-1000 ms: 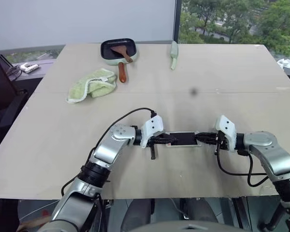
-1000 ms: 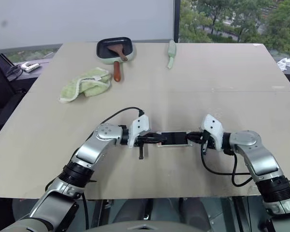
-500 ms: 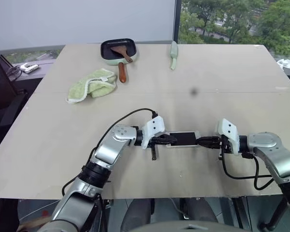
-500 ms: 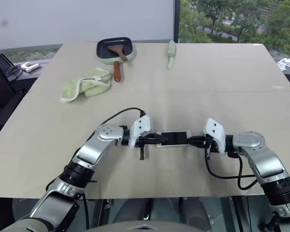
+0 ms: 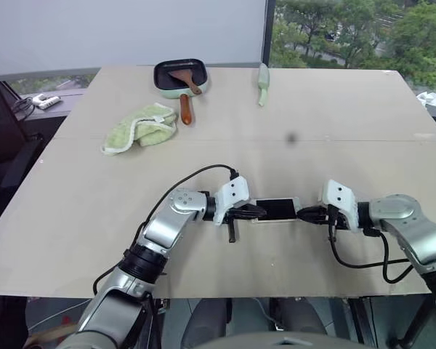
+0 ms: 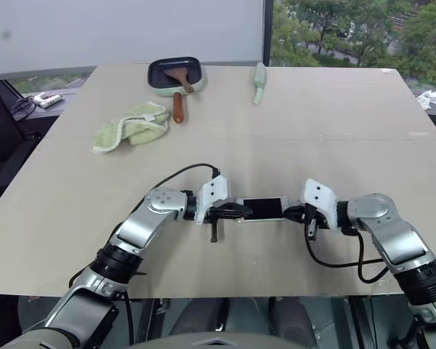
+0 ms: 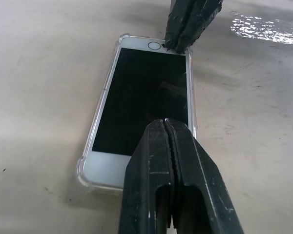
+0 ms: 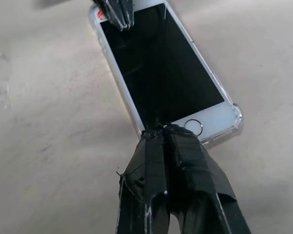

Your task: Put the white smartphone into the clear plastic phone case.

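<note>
Two claws, both clenched with nothing held, press on the phone [image 7: 144, 92], which lies face up on the table [image 5: 312, 116] inside the case [image 7: 84, 168]. Left claw [image 7: 168, 127] bears on one end, right claw [image 8: 162, 127] sits by the home button. Seating it well likely means pushing straight down at each corner, gently, so the phone snaps in without sliding.

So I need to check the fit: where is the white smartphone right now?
The white smartphone lies screen-up inside the clear plastic phone case, on the table's near middle, between the left gripper and right gripper.
</note>
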You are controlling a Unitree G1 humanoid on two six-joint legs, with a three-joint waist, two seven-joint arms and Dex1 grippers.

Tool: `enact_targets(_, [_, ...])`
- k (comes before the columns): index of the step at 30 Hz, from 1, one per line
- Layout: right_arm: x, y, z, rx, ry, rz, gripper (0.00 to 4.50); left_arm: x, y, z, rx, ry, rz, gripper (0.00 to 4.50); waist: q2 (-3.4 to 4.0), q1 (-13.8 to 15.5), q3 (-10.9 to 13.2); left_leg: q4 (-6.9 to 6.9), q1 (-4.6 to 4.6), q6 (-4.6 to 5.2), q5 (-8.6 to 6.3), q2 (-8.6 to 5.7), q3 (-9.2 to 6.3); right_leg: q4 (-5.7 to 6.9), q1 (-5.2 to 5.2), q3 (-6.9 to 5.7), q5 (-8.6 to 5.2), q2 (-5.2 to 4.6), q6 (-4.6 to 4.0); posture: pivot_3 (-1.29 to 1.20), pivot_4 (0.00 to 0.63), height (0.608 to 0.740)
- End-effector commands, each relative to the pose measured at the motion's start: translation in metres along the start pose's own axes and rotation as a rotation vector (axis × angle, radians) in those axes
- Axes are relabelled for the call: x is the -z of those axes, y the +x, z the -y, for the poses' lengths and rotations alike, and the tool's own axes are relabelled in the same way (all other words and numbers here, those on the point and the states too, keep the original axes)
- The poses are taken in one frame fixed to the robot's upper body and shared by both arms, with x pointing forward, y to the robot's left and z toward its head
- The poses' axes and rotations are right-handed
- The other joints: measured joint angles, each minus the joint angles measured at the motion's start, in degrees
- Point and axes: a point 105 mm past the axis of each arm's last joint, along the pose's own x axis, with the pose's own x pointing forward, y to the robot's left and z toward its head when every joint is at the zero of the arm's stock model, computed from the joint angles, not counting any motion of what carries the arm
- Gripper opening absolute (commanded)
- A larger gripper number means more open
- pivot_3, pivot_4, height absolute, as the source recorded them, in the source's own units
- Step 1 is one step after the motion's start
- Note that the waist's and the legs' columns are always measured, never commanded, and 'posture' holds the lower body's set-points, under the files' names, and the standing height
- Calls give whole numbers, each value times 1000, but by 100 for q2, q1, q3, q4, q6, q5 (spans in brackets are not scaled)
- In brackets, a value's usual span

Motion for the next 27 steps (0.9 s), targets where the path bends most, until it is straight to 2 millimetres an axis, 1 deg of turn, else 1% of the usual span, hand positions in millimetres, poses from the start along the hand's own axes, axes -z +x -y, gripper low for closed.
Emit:
enact_targets(1, [16,2,-5,-15,97,-3,113,-20,-8,-3,-37,30,77,0,2,-17,2,-1,-1,0,0,1,0,0,-1,0,0,0,0,0,150,740])
enact_targets(3, [-3,-3,-2,4,91,112,113,-29,-17,-7,-86,7,153,0,5,-34,6,-4,-3,0,0,2,0,-1,-4,2,0,-1,0,0,150,740])
enact_targets(5, [-22,-15,1,29,94,241,113,-40,-32,-12,-145,-24,236,0,14,-40,16,-6,-15,-1,0,3,1,1,-18,2,1,-1,0,0,150,740])
enact_targets(7, [-33,-30,7,70,107,350,113,-40,-50,-10,-171,-74,269,0,22,-50,23,-7,-23,-1,0,4,1,1,-28,4,1,-3,0,0,150,740])
enact_targets(8, [-35,-37,9,92,115,381,113,-36,-59,-7,-172,-107,266,0,31,-61,31,-7,-34,-1,0,7,6,6,-43,12,1,-7,0,0,150,740])
enact_targets(9, [-31,-45,11,116,118,388,113,-28,-69,-6,-203,-128,240,0,40,-60,36,-8,-41,-1,0,7,12,10,-57,18,1,-7,-1,0,150,740])
enact_targets(11, [-24,-53,11,141,113,373,617,-16,-81,-10,-274,-130,181,0,46,-51,41,-11,-39,-1,0,7,15,10,-58,18,1,-5,-1,0,150,740])
enact_targets(12, [-17,-56,11,149,112,348,922,-13,-88,-9,-297,-115,175,253,48,-44,43,-13,-39,-1,0,7,14,9,-58,16,1,-3,-1,0,150,740])
enact_targets(14, [-3,-66,10,166,117,310,1798,-4,-103,-4,-346,-91,138,835,50,-30,49,-15,-39,-1,0,7,14,8,-59,15,0,-2,-1,0,150,740])
enact_targets(15, [3,-70,10,179,120,298,2247,-1,-108,0,-346,-91,132,1200,50,-29,50,-15,-40,-1,0,7,16,7,-58,17,0,-3,-1,0,150,740])
enact_targets(19, [17,-83,14,205,106,256,4211,7,-123,15,-338,-137,136,3176,61,-35,62,-14,-37,0,0,7,29,6,-58,25,0,-11,-1,0,150,740])
enact_targets(20, [19,-85,15,208,102,253,4500,9,-125,19,-333,-140,132,3612,62,-36,62,-14,-36,0,0,8,30,5,-58,25,0,-11,-2,0,150,740])
enact_targets(21, [20,-88,15,210,98,252,4500,11,-127,23,-329,-140,129,4088,63,-38,63,-14,-33,0,0,8,33,6,-57,26,0,-15,-2,0,150,740])
enact_targets(22, [21,-89,16,210,95,257,4500,12,-129,27,-321,-147,128,4425,64,-42,64,-14,-32,0,0,10,34,6,-56,27,-1,-18,-3,0,150,740])
enact_targets(25, [22,-93,14,195,77,252,4500,20,-134,43,-280,-156,81,4425,69,-52,68,-18,-31,-1,-1,16,43,6,-59,33,-1,-19,-4,0,150,740])
enact_targets(27, [23,-94,13,187,75,255,4500,22,-140,42,-296,-145,71,4425,70,-38,72,-19,-31,0,-1,17,48,5,-60,35,-1,-19,-4,0,150,740])
